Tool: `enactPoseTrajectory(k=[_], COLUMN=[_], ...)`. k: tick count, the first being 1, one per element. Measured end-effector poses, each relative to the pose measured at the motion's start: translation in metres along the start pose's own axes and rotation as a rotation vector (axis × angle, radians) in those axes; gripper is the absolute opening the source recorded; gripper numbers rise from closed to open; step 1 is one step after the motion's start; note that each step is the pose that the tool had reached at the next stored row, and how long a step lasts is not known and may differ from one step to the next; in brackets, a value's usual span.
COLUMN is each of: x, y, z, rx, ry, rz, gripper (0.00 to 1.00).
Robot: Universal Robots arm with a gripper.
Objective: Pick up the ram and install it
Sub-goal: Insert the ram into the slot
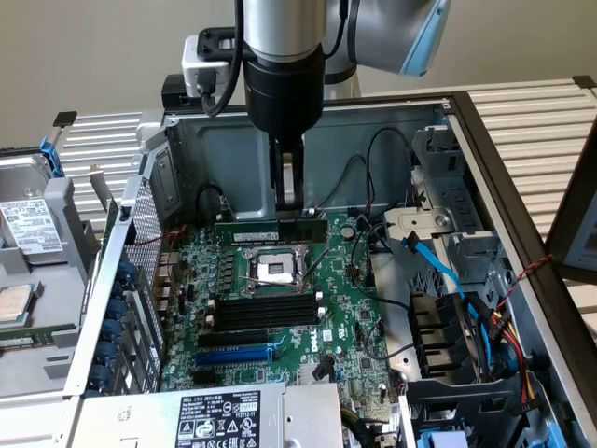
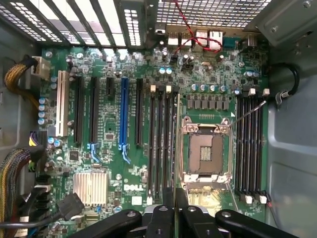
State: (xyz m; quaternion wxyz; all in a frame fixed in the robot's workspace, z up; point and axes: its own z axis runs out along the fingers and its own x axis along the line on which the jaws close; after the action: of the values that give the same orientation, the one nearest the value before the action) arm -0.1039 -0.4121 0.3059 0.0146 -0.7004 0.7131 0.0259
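Note:
My gripper hangs inside the open computer case, shut on the ram, a long dark-green stick held level above the motherboard. In the wrist view the ram shows edge-on as a thin line running out from between my black fingers. There it lines up just beside the bank of black memory slots next to the CPU socket. A second bank of slots lies on the socket's other side. In the exterior view the near bank of slots lies in front of the socket.
A blue expansion slot runs beside the memory slots. Blue and black cables and a drive bay fill the case on the exterior view's right. The power supply sits at the front. A removed drive cage lies outside on the exterior view's left.

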Motion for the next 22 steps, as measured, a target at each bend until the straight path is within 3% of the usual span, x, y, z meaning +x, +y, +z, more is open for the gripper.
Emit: enactPoseTrajectory(k=[22], x=[0.0], y=[0.0071], z=[0.0402], rx=[0.0], ry=[0.0001], rz=[0.0], gripper=[0.14])
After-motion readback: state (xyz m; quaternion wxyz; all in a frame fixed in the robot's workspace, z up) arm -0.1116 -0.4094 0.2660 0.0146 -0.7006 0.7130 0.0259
